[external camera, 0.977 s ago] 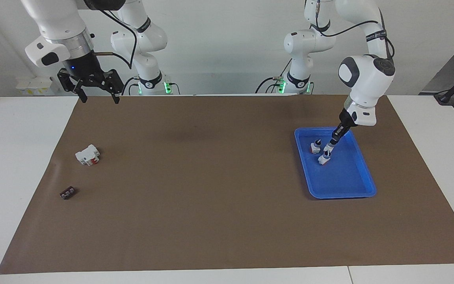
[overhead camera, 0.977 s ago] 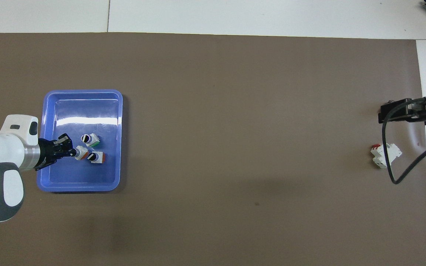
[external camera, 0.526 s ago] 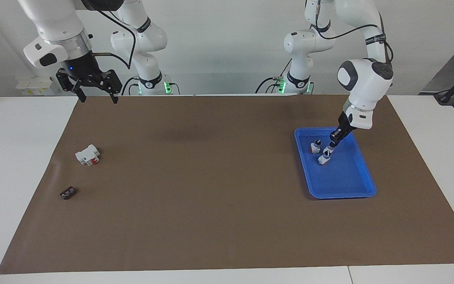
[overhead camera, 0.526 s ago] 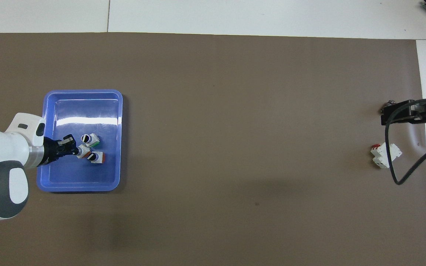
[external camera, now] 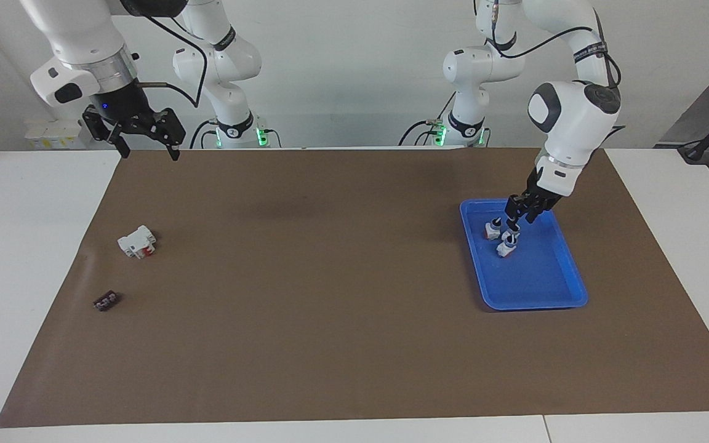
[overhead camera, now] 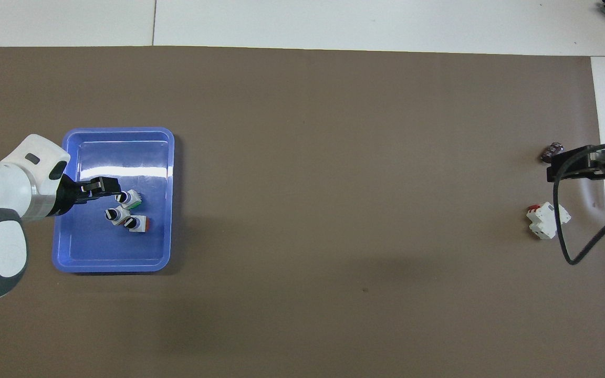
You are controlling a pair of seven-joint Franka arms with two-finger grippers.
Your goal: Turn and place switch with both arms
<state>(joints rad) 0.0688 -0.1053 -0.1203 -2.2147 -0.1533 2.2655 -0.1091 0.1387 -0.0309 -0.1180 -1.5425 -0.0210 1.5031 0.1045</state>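
Three small switches stand knob-up in the blue tray [external camera: 533, 304] [overhead camera: 118, 131]. One has an orange block [overhead camera: 135, 223] [external camera: 493, 229]. Another white one [overhead camera: 113, 215] [external camera: 507, 246] stands beside it. The third has a green end [overhead camera: 130, 197]. My left gripper [external camera: 519, 213] [overhead camera: 104, 185] hangs open and empty just above the switches, touching none. My right gripper [external camera: 143, 143] is open and empty, high over the mat at the right arm's end; in the overhead view only part of it [overhead camera: 586, 165] shows.
A larger white blocky part with a red patch [external camera: 137, 241] [overhead camera: 546, 220] lies on the brown mat at the right arm's end. A tiny dark brown piece [external camera: 106, 301] [overhead camera: 551, 152] lies farther from the robots than it.
My left gripper let go of the white switch's knob, rose a little and opened; the switch now stands free in the tray. My right gripper barely moved.
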